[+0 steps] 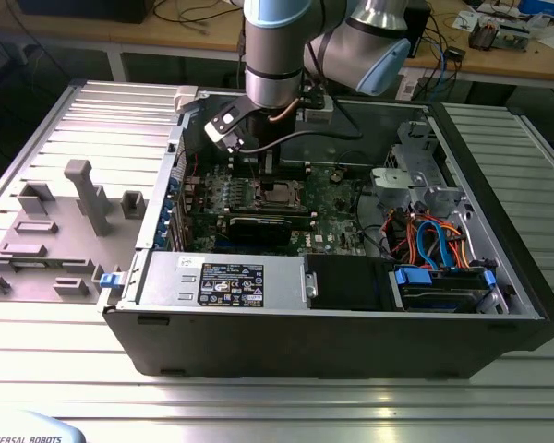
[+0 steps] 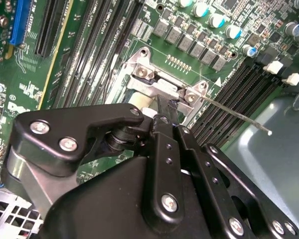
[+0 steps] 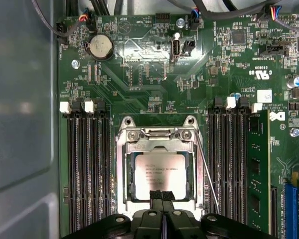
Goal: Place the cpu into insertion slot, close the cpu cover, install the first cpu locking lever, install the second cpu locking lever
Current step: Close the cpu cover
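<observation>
The cpu (image 3: 159, 175), a flat silver-tan square, lies in the insertion slot (image 3: 121, 130) on the green motherboard. The silvery cpu cover (image 3: 160, 145) lies down flat around it, its window framing the chip. A thin wire locking lever (image 3: 208, 175) runs along one side of the socket; in the second wrist view this lever (image 2: 239, 116) sticks out free above the memory slots. My gripper (image 3: 162, 195) is shut with nothing between its fingers, its tips at the socket's edge just over the chip. The exterior view has the arm (image 1: 277, 55) standing over the socket (image 1: 280, 192).
Long black memory slots (image 3: 87, 169) flank the socket on both sides, with one module (image 3: 257, 169) seated. The open computer case (image 1: 332, 314) lies on a ribbed metal table. Cables (image 1: 425, 242) and a drive cage fill the exterior view's right; a grey fixture tray (image 1: 65, 221) sits at its left.
</observation>
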Controlling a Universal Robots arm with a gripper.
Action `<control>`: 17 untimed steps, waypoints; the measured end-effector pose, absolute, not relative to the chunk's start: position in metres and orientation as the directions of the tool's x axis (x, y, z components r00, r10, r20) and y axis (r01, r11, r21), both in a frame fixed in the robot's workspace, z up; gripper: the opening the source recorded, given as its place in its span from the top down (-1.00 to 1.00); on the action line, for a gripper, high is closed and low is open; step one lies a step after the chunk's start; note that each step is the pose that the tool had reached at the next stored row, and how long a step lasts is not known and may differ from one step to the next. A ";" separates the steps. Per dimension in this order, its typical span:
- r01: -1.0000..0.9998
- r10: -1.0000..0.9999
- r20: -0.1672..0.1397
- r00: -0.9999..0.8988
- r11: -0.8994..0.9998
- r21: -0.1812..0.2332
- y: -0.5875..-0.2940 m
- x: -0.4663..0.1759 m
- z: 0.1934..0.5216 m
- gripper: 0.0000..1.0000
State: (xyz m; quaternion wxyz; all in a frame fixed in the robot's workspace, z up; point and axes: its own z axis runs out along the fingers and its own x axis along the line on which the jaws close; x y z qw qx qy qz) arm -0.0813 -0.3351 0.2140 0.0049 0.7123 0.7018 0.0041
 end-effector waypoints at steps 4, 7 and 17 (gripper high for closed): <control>1.000 1.000 -0.001 0.015 -0.015 0.013 -0.335 -0.085 0.207 0.79; 1.000 1.000 -0.001 0.015 -0.015 0.013 -0.335 -0.085 0.206 0.79; 1.000 1.000 -0.001 0.015 -0.015 0.011 -0.335 -0.061 0.213 0.79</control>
